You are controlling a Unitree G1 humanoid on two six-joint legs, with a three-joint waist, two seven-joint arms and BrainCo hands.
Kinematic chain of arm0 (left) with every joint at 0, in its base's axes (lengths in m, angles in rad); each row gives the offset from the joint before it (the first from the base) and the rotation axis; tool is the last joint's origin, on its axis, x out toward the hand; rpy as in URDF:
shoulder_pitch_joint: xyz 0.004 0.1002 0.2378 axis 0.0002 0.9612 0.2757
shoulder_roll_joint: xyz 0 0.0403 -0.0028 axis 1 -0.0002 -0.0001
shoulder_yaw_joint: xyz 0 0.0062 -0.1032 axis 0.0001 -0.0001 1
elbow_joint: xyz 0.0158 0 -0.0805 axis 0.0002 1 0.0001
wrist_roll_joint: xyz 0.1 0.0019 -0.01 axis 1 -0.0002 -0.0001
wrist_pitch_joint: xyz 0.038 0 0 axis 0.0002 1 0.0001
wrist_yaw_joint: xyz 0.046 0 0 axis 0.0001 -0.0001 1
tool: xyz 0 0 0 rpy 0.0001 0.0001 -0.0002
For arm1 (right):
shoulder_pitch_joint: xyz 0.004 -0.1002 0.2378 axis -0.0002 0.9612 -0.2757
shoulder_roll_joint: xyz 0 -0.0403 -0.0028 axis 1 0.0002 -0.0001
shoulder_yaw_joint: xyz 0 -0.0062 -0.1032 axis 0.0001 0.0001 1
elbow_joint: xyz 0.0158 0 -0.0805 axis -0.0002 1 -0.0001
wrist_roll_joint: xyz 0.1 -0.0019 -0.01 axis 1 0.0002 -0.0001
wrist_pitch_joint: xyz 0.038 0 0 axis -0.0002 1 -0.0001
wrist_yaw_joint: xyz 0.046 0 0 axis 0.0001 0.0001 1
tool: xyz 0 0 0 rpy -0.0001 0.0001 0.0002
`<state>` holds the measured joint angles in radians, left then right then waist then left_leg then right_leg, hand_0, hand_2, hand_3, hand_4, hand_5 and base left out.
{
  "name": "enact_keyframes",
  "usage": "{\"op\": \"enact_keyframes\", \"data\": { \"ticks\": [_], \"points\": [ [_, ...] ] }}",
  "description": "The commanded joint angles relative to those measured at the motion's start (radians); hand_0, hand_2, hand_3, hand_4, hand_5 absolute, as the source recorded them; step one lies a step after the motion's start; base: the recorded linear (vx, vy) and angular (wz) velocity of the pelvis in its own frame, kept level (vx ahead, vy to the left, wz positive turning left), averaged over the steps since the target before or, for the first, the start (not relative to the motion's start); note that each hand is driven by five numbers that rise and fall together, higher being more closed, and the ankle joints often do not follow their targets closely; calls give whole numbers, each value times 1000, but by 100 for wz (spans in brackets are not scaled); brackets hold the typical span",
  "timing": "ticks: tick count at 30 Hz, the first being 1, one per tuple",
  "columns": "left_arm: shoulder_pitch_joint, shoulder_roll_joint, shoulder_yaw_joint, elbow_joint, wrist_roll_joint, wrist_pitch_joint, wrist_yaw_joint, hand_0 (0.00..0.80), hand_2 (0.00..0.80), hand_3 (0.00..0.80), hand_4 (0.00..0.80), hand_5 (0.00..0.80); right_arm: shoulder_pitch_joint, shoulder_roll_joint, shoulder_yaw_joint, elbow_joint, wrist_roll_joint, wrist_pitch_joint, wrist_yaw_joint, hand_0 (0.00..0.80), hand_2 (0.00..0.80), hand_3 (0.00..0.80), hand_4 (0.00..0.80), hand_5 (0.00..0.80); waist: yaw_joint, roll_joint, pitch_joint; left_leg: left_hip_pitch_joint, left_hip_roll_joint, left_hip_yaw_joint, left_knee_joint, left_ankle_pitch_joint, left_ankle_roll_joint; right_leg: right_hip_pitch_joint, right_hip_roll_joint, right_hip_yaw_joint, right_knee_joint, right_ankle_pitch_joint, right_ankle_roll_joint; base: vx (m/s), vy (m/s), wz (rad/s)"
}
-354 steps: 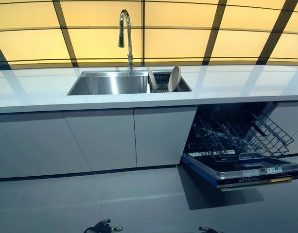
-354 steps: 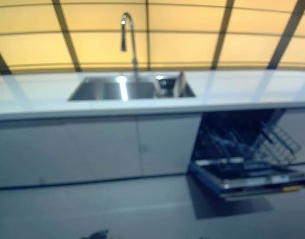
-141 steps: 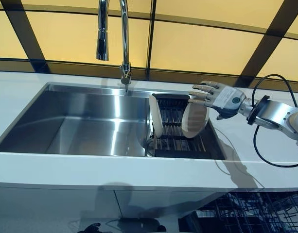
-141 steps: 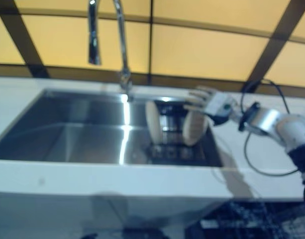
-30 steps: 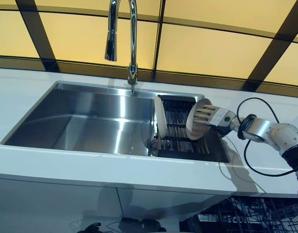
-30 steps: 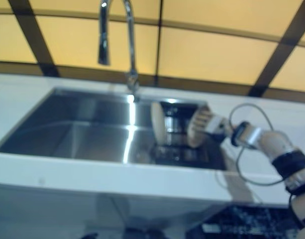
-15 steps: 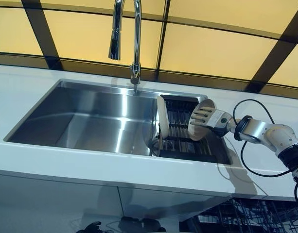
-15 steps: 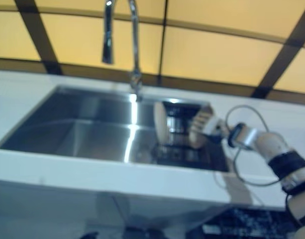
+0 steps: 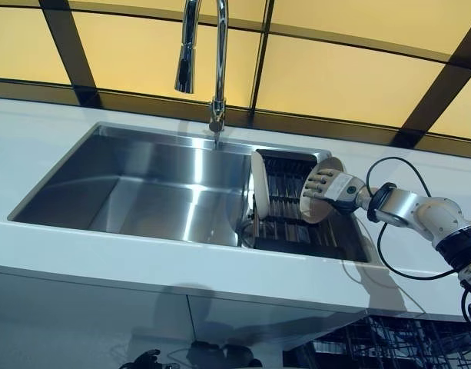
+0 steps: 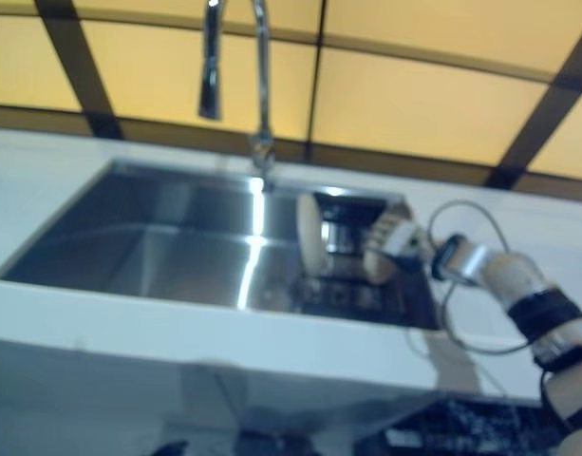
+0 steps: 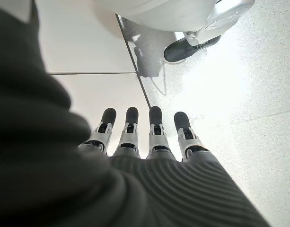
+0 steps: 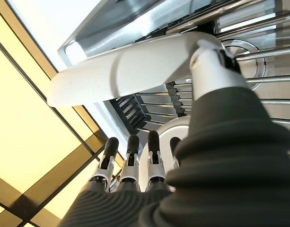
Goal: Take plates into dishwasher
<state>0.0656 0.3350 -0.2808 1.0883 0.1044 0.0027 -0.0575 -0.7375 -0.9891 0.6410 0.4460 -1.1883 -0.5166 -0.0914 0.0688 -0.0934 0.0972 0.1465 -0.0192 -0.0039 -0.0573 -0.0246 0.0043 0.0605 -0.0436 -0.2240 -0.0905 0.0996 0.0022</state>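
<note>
The right hand [image 9: 325, 185] has closed in on the round cream plate [image 9: 313, 197], fingers over its face and thumb behind, the plate still standing in the black sink rack [image 9: 285, 201]; a 2nd plate [image 9: 259, 184] waits upright. The left hand [image 11: 149, 137] hangs open.

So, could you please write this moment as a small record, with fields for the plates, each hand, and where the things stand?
plates: two, both standing on edge in the dish rack
left plate: untouched, at the rack's left end
right plate: gripped by the right hand, leaning
right hand: fingers over the plate's face, thumb on its other side
left hand: hanging low over the floor, fingers straight, holding nothing
sink: steel basin left of the rack, faucet behind it
dishwasher: rack visible below the counter, no plate seen in it
</note>
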Motion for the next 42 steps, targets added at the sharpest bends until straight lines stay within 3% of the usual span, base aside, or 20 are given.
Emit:
{"op": "enact_keyframes", "data": {
  "ticks": [1,11,13,15,29,42],
  "points": [
    [-39,5,-39,30,22,-23,7,0,0,0,0,0,-47,-14,10,33,8,52,8,94,94,94,94,94,26,-15,1,-58,6,82,42,-12,-18,67,16,-13,32,-113,46,0,0,0],
    [-40,7,-37,30,20,-26,7,0,0,0,0,0,-44,-15,19,38,28,56,37,129,129,129,129,129,25,-16,4,-57,5,82,40,-12,-16,65,16,-12,36,-113,45,0,0,0],
    [-41,6,-37,29,20,-25,6,0,0,0,0,0,-42,-13,19,41,29,57,45,94,94,94,94,94,25,-15,5,-57,5,83,41,-13,-16,65,15,-12,36,-112,46,0,0,0],
    [-39,5,-39,27,19,-25,10,0,0,0,0,0,-41,-13,21,43,31,63,46,0,0,0,0,0,25,-16,5,-58,6,83,41,-12,-16,64,15,-11,36,-112,46,0,0,0],
    [-44,6,-36,32,13,-28,11,0,0,0,0,0,-29,-11,13,50,49,69,71,0,0,0,0,0,22,-16,7,-59,5,82,43,-14,-13,61,14,-8,42,-114,45,0,0,0],
    [-49,7,-39,30,9,-26,12,0,0,0,0,0,-25,-7,11,76,49,122,81,0,0,0,0,0,24,-16,12,-60,4,79,44,-15,-12,59,13,-8,46,-114,45,0,0,0]
  ]
}}
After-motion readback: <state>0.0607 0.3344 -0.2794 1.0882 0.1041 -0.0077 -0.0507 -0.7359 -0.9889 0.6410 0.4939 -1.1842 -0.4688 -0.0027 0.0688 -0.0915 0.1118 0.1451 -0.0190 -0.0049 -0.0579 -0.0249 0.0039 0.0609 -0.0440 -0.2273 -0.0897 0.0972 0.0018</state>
